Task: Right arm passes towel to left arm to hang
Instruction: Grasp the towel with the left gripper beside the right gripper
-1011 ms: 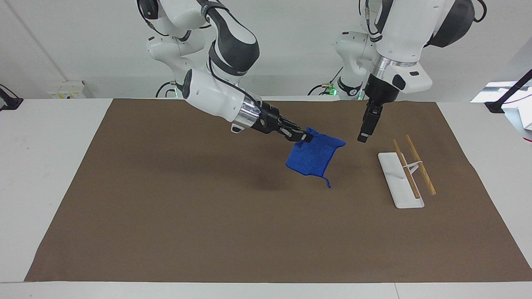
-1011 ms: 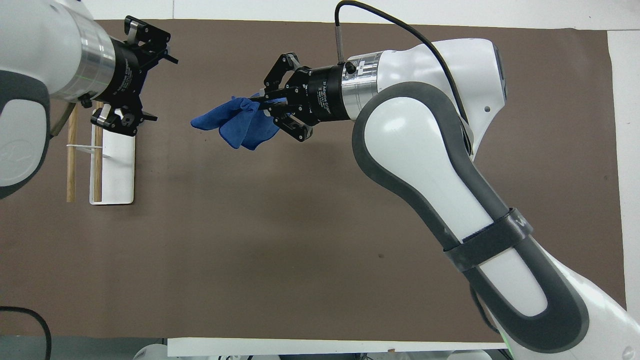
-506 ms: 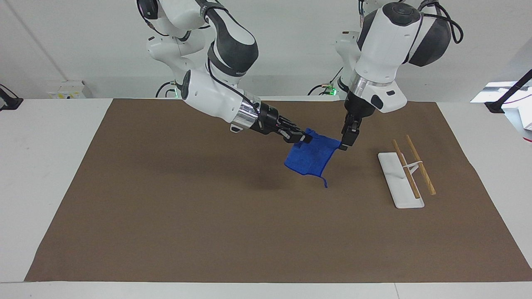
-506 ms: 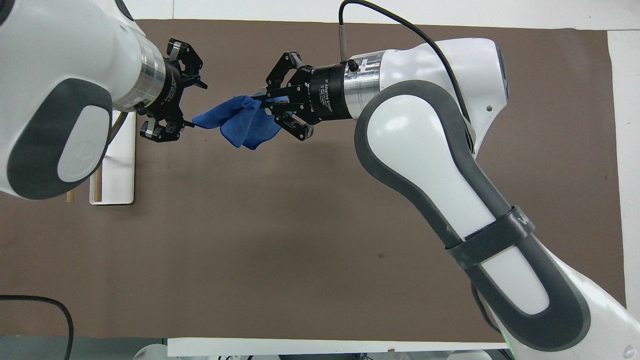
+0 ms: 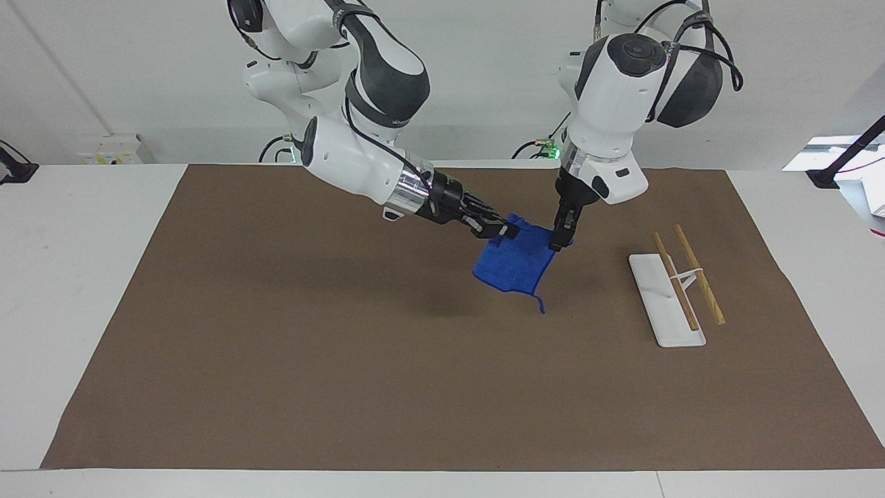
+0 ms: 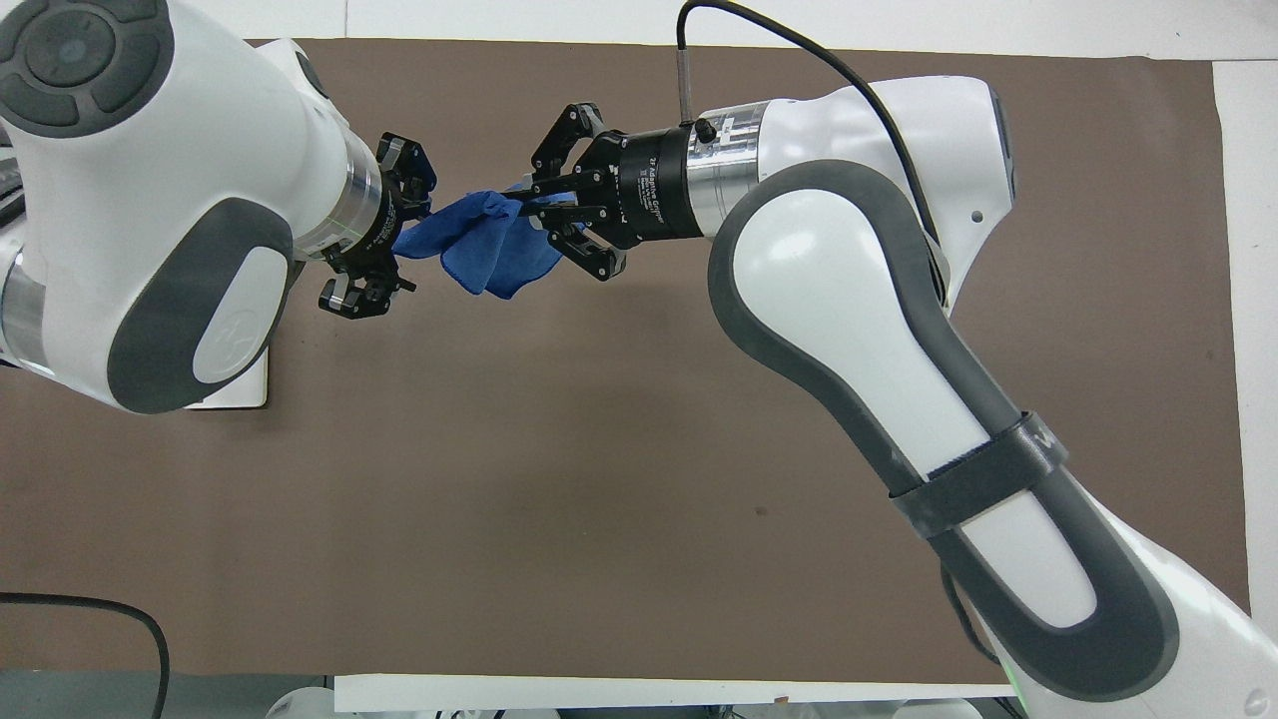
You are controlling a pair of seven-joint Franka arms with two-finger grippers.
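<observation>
The blue towel (image 5: 515,266) hangs in the air over the middle of the brown mat, its loop tag (image 5: 543,304) dangling from the lowest corner. It also shows in the overhead view (image 6: 489,255). My right gripper (image 5: 508,230) is shut on one upper corner of the towel (image 6: 519,205). My left gripper (image 5: 556,242) comes down at the other upper corner, toward the left arm's end. Its fingers are spread open on either side of that corner (image 6: 394,240).
A white rack base (image 5: 667,301) with two wooden rods (image 5: 698,273) stands on the mat toward the left arm's end. In the overhead view only a corner of the base (image 6: 245,384) shows under the left arm. The brown mat (image 5: 276,346) covers most of the table.
My left gripper moved from beside the rack over to the towel and now straddles its free upper corner. My right gripper has held the towel nearly still.
</observation>
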